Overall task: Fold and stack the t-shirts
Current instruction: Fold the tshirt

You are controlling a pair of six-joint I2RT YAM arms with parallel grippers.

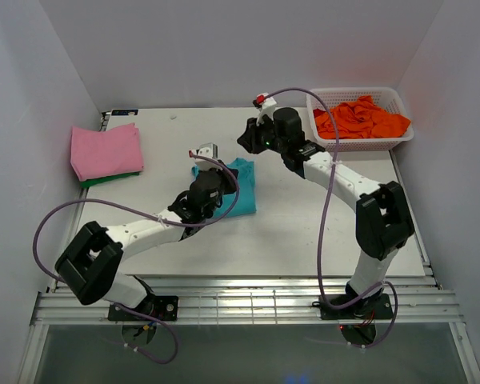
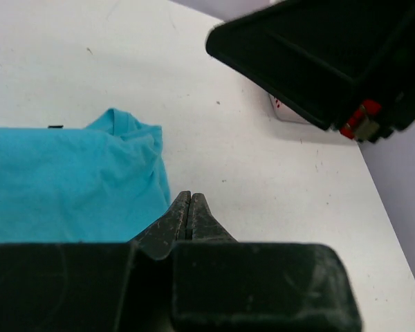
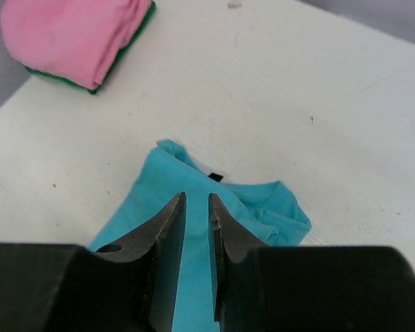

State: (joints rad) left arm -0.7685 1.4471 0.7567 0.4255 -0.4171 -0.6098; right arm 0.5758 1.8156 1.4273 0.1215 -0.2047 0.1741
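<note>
A teal t-shirt (image 1: pixel 238 192) (image 2: pixel 62 180) (image 3: pixel 194 207) lies folded mid-table, its collar end bunched. My left gripper (image 1: pixel 218 182) (image 2: pixel 190 196) is shut and empty, high over the table at the shirt's edge. My right gripper (image 1: pixel 248 140) (image 3: pixel 197 197) hangs over the shirt, its jaws a narrow gap apart with nothing between them. A folded pink t-shirt (image 1: pixel 106 149) (image 3: pixel 69 34) lies on a green one (image 1: pixel 108 179) (image 3: pixel 55 77) at the far left. Orange t-shirts (image 1: pixel 360 118) are heaped in the basket.
The white lattice basket (image 1: pixel 400 100) stands at the far right corner. White walls close in the table on three sides. The right arm's wrist (image 2: pixel 318 62) looms close above the left gripper. A purple cable loops around each arm.
</note>
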